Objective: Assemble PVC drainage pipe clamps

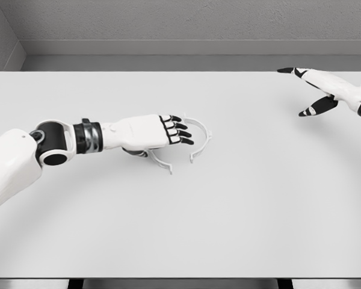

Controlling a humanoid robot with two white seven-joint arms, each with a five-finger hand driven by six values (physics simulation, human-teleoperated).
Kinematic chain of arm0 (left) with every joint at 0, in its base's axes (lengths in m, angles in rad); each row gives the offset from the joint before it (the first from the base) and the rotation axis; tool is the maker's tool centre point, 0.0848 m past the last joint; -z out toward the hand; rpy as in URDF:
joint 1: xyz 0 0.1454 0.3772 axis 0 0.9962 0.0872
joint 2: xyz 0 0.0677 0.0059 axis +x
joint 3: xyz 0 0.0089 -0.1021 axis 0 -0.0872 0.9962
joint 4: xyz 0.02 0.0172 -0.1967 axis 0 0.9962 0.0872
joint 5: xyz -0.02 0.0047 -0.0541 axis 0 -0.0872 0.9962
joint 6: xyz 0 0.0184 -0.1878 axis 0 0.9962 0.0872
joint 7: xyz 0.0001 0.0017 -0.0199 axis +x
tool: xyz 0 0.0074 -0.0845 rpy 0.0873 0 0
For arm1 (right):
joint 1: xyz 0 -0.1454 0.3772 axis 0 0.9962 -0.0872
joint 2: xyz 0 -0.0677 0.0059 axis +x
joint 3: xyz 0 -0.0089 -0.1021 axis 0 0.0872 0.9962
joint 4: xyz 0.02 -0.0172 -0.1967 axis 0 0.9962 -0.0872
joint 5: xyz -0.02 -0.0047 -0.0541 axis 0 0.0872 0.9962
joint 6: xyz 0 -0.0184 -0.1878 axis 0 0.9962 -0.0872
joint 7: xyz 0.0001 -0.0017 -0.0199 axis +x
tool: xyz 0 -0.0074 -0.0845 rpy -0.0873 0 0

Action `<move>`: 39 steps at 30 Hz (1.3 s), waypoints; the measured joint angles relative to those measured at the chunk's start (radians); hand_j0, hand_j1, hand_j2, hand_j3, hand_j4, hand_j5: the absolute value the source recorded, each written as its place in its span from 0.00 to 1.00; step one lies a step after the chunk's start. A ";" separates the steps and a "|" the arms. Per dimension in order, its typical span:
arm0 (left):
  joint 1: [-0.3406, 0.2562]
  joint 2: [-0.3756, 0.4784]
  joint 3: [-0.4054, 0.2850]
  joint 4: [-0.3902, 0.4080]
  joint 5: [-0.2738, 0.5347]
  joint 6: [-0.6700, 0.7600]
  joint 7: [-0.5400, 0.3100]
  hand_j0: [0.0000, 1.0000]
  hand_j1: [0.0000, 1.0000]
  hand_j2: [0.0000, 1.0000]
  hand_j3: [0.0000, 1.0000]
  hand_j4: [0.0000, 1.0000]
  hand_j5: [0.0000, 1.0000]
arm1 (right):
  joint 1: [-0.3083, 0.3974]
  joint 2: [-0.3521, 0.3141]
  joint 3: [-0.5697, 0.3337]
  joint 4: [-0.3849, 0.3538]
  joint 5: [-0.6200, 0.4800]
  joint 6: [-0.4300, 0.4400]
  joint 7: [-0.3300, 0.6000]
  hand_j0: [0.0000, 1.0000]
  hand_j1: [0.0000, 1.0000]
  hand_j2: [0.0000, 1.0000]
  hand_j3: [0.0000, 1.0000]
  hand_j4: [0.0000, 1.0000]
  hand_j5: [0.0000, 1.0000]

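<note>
Two white curved clamp halves lie on the white table (240, 211) near its middle. One clamp half (201, 136) arcs just right of my left hand's fingertips. The other clamp half (160, 161) pokes out from under the left palm. My left hand (175, 131) hovers palm down over them, its fingers curled slightly; whether it touches either piece is hidden. My right hand (313, 90) is at the far right of the table, well away from the clamps, its fingers spread and holding nothing.
A grey wall runs behind the table's far edge (180, 71). The table's near edge (180, 278) shows at the bottom of the picture.
</note>
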 measured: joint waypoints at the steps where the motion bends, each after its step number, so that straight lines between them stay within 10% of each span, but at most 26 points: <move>1: 0.002 0.001 -0.001 -0.015 0.002 0.000 0.000 1.00 1.00 1.00 1.00 1.00 1.00 | 0.002 0.000 0.000 0.000 0.000 0.000 0.000 1.00 1.00 1.00 1.00 1.00 1.00; 39: 0.026 0.006 -0.034 0.006 0.001 0.000 0.031 1.00 1.00 1.00 1.00 1.00 1.00 | 0.005 -0.002 0.000 0.000 0.000 0.000 0.000 1.00 1.00 1.00 1.00 1.00 1.00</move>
